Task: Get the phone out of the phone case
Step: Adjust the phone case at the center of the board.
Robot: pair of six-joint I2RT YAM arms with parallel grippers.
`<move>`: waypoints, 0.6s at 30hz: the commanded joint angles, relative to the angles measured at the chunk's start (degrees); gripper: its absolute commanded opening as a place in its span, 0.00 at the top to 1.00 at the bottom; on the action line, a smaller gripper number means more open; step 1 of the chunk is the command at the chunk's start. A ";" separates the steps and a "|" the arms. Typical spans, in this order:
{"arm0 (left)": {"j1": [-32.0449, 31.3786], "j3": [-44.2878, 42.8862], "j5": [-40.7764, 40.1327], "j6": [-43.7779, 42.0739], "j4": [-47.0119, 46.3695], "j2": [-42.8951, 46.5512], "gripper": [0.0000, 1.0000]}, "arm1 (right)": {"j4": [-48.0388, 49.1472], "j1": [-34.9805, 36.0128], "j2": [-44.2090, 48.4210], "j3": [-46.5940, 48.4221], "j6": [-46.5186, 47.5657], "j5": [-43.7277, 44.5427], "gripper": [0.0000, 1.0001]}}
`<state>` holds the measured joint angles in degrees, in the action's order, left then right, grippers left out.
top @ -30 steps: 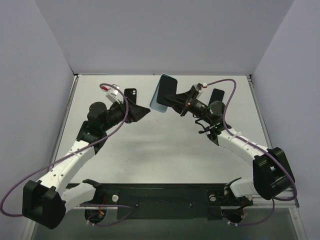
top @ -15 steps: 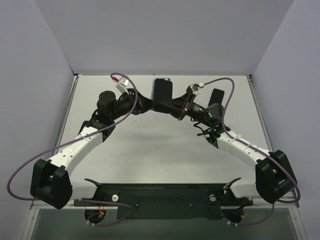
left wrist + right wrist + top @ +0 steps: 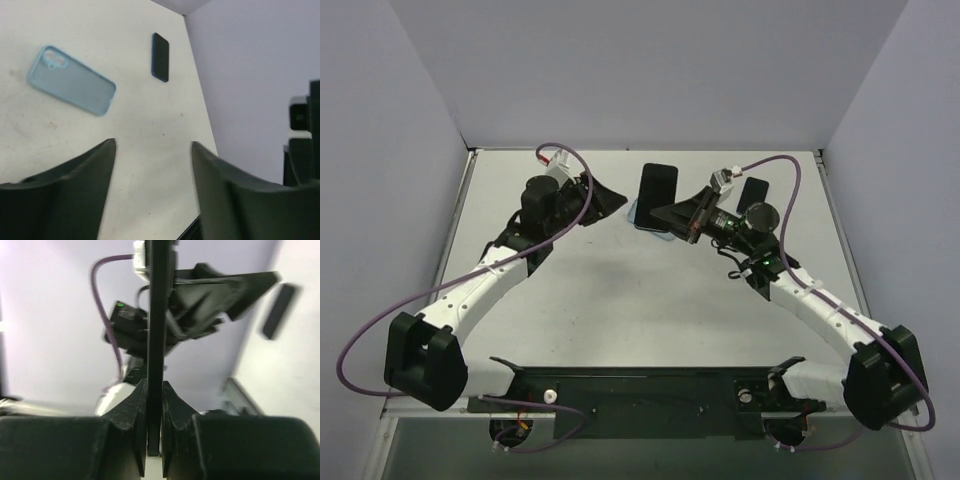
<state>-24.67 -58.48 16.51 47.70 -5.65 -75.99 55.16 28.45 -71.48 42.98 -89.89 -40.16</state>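
My right gripper is shut on the black phone and holds it roughly flat above the table, bare of its case. In the right wrist view the phone shows edge-on between the fingers. The light blue case lies flat on the table just below the phone. It shows whole and hollow in the left wrist view. My left gripper is open and empty, a little to the left of the case. Its fingers frame bare table.
A second dark phone lies flat at the back right and also shows in the left wrist view. Another dark slab lies on the table beyond my left arm. Purple walls close the back and both sides.
The left gripper met the cased phone, then drew back to the left, open. The blue case has come off and lies on the table. The right gripper keeps the bare phone.
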 commanded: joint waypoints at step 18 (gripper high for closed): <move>-4.69 -7.16 -18.60 41.75 -2.99 -33.16 0.23 | -78.09 -7.53 21.73 13.09 58.07 37.87 1.00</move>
<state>-27.38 -56.84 3.29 75.96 -7.29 -103.48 -21.65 21.61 -53.17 54.00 -36.25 -6.44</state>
